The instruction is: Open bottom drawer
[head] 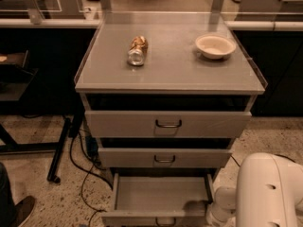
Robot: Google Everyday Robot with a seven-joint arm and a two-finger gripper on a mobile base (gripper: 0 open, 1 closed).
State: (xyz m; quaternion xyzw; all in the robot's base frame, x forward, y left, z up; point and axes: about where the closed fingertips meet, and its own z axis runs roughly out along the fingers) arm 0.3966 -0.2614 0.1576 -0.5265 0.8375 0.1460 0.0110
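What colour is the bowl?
Cream-white bowl, shown in the camera view. The pincer is out of sight; the white arm shows bottom right.

The bottom drawer (158, 195) is grey with a dark handle (165, 221); the bowl (215, 45) is cream. The arm (267, 193) is white; its gripper is hidden below the lower edge.
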